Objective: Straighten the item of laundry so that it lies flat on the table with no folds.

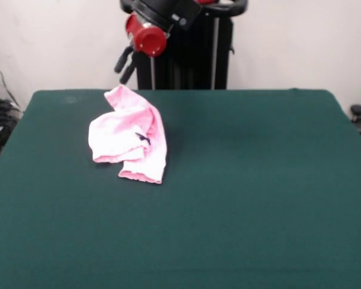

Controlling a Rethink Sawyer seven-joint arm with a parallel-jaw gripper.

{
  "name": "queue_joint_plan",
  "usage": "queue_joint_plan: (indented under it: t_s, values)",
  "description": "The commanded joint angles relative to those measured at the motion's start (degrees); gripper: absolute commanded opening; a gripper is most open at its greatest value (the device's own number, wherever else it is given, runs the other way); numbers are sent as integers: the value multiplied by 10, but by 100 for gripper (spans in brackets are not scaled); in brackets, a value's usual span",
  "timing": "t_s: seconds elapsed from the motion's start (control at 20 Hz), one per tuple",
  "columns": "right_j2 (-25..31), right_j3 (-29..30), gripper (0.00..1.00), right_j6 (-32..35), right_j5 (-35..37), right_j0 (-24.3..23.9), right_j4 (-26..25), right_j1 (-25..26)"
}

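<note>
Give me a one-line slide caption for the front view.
Crumpled pink baby pants lie folded on the green table, with the pincer raised behind them, holding nothing.

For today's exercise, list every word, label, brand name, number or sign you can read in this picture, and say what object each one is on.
None: no readable text shows anywhere.
The pink baby pants carry only a small dark bow, no print.
The green table is plain.
The red and black arm shows no legible marking.
</note>
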Motion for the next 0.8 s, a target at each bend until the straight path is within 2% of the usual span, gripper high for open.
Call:
queue_joint_plan:
  t_s: [0.05, 0.4, 0.6, 0.8]
  values:
    - [154, -131, 100, -188, 115, -49, -234, -36]
    - [238, -152, 100, -168, 177, -109, -392, -100]
    - [237, -170, 100, -153, 223, -105, -418, -131]
    - [218, -199, 100, -124, 248, -87, -445, -110]
